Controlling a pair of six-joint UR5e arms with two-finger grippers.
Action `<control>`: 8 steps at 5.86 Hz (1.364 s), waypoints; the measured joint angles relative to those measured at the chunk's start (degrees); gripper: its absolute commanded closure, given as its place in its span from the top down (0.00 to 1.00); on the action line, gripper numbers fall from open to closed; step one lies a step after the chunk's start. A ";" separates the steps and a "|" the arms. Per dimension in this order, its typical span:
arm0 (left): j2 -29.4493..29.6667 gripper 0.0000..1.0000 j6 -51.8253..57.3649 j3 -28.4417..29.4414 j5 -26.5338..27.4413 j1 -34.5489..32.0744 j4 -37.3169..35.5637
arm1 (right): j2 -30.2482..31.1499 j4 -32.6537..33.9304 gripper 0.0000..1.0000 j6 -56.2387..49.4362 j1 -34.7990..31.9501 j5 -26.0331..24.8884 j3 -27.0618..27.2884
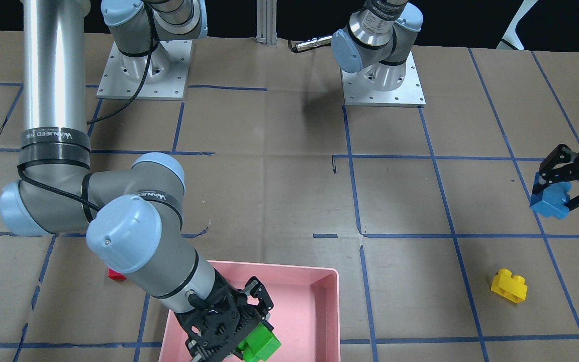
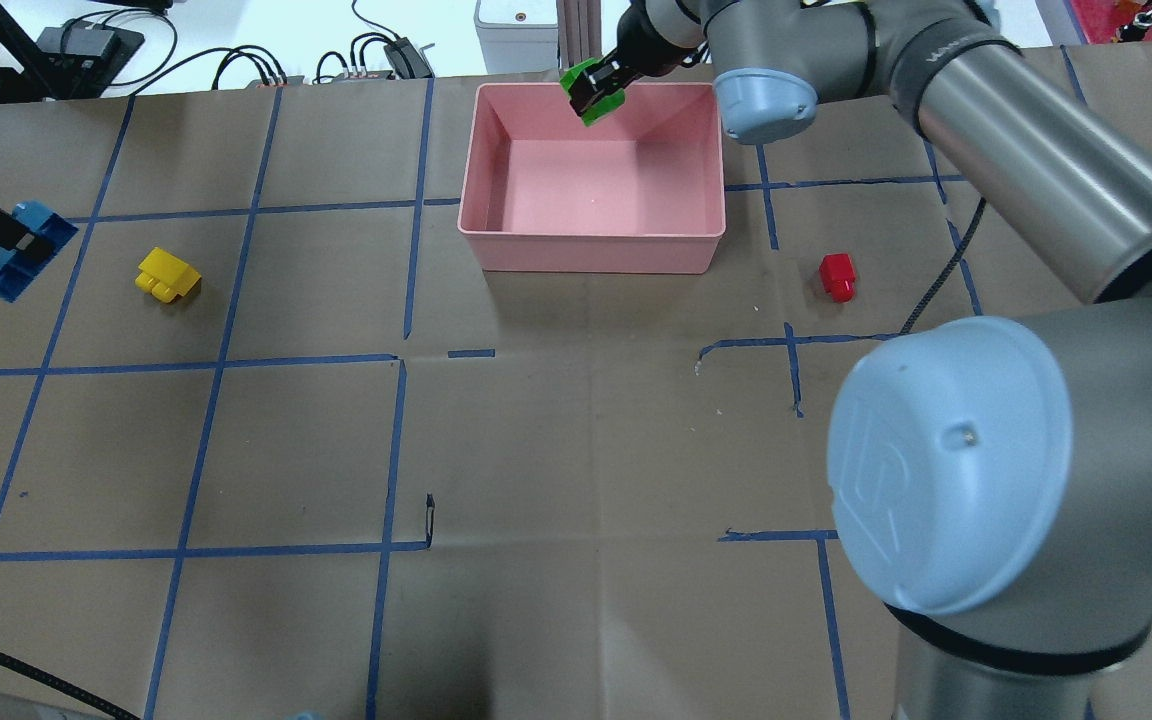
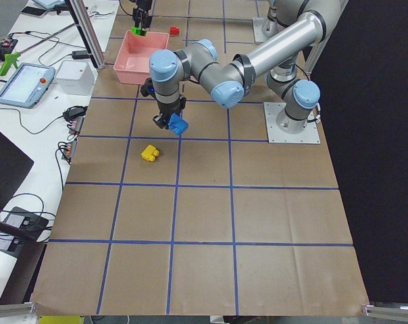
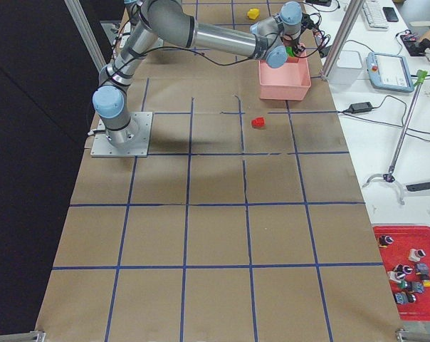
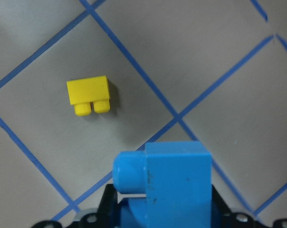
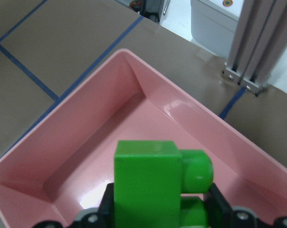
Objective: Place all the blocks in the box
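Observation:
My right gripper (image 1: 249,336) is shut on the green brick (image 1: 260,345) and holds it over the far side of the pink box (image 1: 336,301), above its floor; the right wrist view shows the green brick (image 6: 148,183) over the box (image 6: 86,142). My left gripper (image 1: 568,188) is shut on the light-blue brick (image 1: 551,202), held well above the table at the far left edge (image 2: 14,250). The yellow brick (image 2: 168,275) lies on the table near it and also shows in the left wrist view (image 5: 89,95). The small red brick (image 2: 837,276) lies to the right of the box (image 2: 586,245).
The two arm bases (image 1: 382,80) are bolted at the robot's side of the brown, blue-taped table. My right arm's elbow (image 1: 128,236) hangs over the red brick's area. A white device (image 3: 74,75) and a post (image 3: 89,34) stand beyond the box.

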State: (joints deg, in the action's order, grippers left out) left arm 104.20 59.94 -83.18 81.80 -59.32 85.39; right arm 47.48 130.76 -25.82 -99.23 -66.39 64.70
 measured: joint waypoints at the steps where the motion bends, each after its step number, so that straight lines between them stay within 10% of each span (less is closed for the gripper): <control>1: 0.85 0.23 -12.46 1.72 -0.04 -3.44 0.10 | -1.07 -1.56 0.99 0.85 -0.69 -1.39 -1.29; 8: 20.76 0.23 -70.23 27.47 0.41 -33.92 -0.07 | 13.43 -29.98 0.90 2.97 9.52 -20.58 1.37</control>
State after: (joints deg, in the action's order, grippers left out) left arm 124.96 -10.28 -55.71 82.21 -93.24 85.32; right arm 60.91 100.78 -22.85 -89.72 -86.97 66.07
